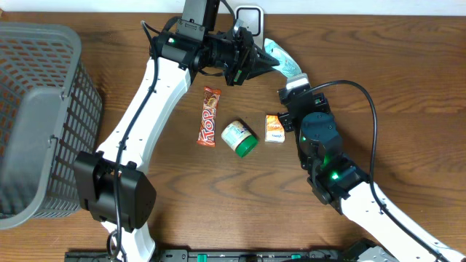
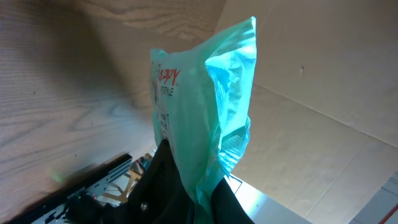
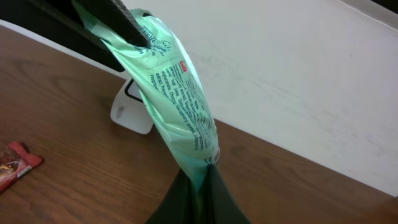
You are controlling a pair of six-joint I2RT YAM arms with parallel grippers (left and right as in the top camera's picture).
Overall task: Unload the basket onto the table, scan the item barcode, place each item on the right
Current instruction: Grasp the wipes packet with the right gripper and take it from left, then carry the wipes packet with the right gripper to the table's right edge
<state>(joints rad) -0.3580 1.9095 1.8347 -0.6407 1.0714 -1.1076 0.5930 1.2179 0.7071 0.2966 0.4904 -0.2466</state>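
Observation:
A mint-green plastic packet hangs between both grippers above the back of the table. My left gripper is shut on its left end, and my right gripper is shut on its right end. In the left wrist view the packet rises from the black fingers with red print on its face. The right wrist view shows its printed text side pinched at the bottom seam by my right gripper. A white scanner stands just behind the packet, and its base also shows in the right wrist view.
A red Top candy bar, a green-lidded jar and a small orange box lie mid-table. A grey mesh basket fills the left edge. A white wall rises behind the table.

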